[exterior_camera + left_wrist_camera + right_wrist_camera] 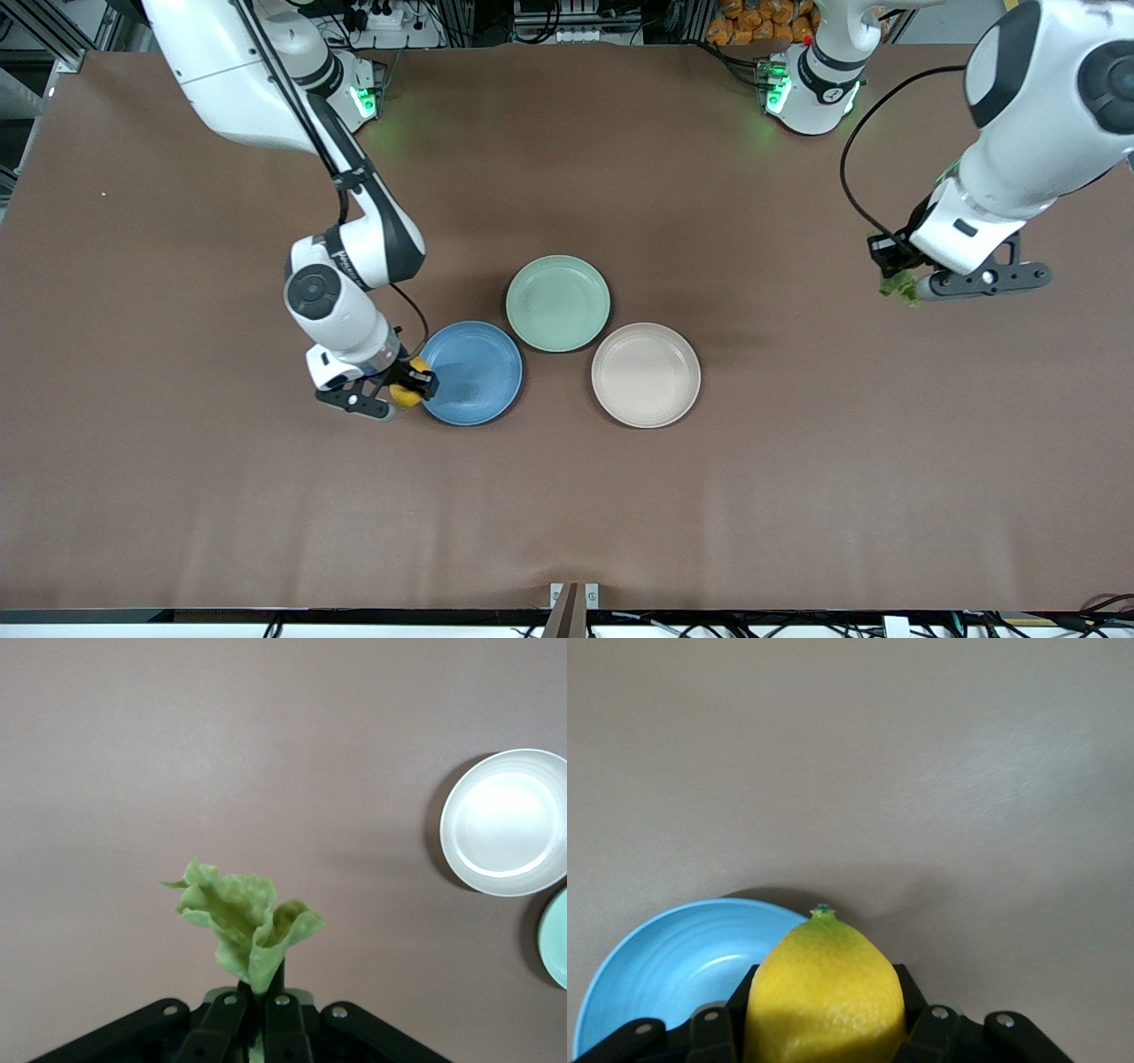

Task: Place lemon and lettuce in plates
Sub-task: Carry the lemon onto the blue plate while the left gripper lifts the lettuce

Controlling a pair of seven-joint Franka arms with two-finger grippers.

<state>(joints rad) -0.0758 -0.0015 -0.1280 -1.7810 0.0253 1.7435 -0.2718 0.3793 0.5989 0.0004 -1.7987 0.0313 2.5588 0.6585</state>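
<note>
Now your right gripper (400,391) squeezes the small yellow lemon (407,391) over the round blue plate's (478,377) edge, while your left gripper (904,285) pinches the wrinkly green lettuce (900,287) over bare brown table (797,496).

A wide table (567,496) covered with a smooth brown sheet fills the view, lit evenly from above, with faint creases toward its near edge. A small metal bracket (574,595) sits at the middle of the near edge. Along the top edge, metal frame bars (53,31), a power strip (381,18), dark cables (540,27) and a heap of orange items (762,22) are visible.
</note>
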